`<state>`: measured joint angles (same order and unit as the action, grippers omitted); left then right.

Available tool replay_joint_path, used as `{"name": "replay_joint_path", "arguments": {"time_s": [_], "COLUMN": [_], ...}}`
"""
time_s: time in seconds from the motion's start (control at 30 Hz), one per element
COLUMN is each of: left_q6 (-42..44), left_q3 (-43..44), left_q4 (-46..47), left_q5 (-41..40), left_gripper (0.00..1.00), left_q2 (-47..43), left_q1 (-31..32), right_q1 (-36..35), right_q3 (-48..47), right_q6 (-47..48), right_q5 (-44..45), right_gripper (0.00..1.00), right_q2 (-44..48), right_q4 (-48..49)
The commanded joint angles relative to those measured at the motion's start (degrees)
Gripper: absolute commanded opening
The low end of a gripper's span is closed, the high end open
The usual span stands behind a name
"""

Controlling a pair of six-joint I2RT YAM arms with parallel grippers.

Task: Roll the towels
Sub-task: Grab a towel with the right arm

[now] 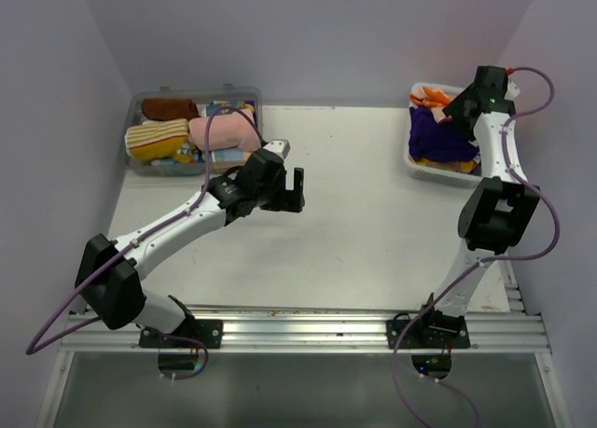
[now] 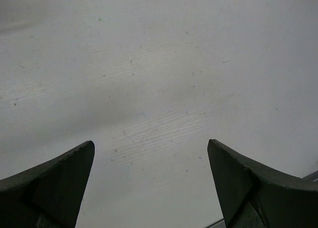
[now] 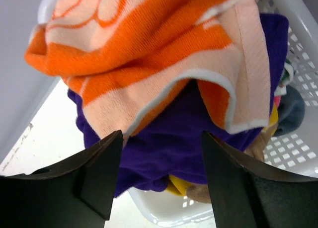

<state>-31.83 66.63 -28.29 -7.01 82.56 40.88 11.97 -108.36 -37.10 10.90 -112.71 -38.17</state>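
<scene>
Unrolled towels fill the white basket at the back right: an orange-and-cream towel lies on top of a purple towel. From above, the purple towel and the orange one show beside my right wrist. My right gripper hangs just over this pile, its fingers apart on either side of the purple cloth, gripping nothing. My left gripper hovers over the bare table, and in the left wrist view the left gripper is wide open and empty.
A clear bin at the back left holds rolled towels, among them a pink one, a striped yellow one and a dark red one. Purple walls close in behind and on both sides.
</scene>
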Motion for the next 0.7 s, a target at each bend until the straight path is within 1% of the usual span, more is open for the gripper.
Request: {"name": "replay_joint_path", "arguments": {"time_s": [0.0, 0.03, 0.13, 0.17, 0.23, 0.27, 0.3, 0.33, 0.43, 0.47, 0.57, 0.63, 0.67], "left_q6": [1.2, 1.2, 1.2, 1.2, 1.2, 1.2, 1.1, 1.1, 1.1, 1.1, 1.1, 0.9, 0.2], "left_q3": [-0.7, -0.8, -0.9, -0.9, -0.9, -0.8, -0.8, -0.8, 0.2, 0.9, 1.9, 3.2, 3.9], "left_q4": [1.8, 1.8, 1.8, 1.8, 1.7, 1.6, 1.6, 1.4, 0.2, -0.4, -1.2, -1.6, -1.7], "left_q5": [1.3, 1.5, 1.4, 1.2, 1.1, 0.9, 0.8, 0.6, -1.1, -1.8, -2.6, -2.0, 0.9], "left_gripper": [0.99, 0.99, 0.99, 0.99, 0.99, 0.99, 0.99, 0.99, 0.99, 0.99, 0.99, 0.99, 0.99], "left_q2": [-1.8, -1.8, -1.5, -1.4, -1.4, -1.4, -1.3, -1.3, -0.9, -0.8, -0.9, -0.8, -0.8], "left_q1": [-0.1, -0.1, -0.1, -0.1, -0.1, -0.1, -0.1, -0.1, -0.1, -0.2, -0.2, -0.4, -0.5], "right_q1": [0.2, 0.2, 0.3, 0.3, 0.3, 0.3, 0.3, 0.3, 0.3, 0.2, -0.1, -0.4, -0.4], "right_q3": [-6.2, -7.2, -12.0, -14.2, -15.6, -16.6, -17.1, -17.7, -16.9, -15.4, -13.2, -12.5, -11.4], "right_q6": [-0.6, -0.6, -0.6, -0.7, -0.9, -0.9, -0.8, -0.8, -0.9, -0.8, -0.7, -0.6, -1.1], "right_q5": [-0.1, 0.0, -0.3, -0.4, -1.0, -2.0, -2.5, -2.7, -3.9, -4.4, -7.3, -10.7, -13.7], "right_gripper": [0.67, 0.66, 0.6, 0.51, 0.35, 0.17, 0.06, 0.0, 0.0, 0.0, 0.0, 0.0, 0.0], "right_q2": [-2.9, -3.7, -7.8, -8.7, -9.5, -9.8, -9.6, -9.1, -3.9, 0.0, 5.9, 11.0, 12.6], "right_q4": [2.0, 1.7, -0.4, -1.3, -1.6, -1.5, -1.4, -1.6, 0.6, 2.6, 6.3, 8.0, 10.1]}}
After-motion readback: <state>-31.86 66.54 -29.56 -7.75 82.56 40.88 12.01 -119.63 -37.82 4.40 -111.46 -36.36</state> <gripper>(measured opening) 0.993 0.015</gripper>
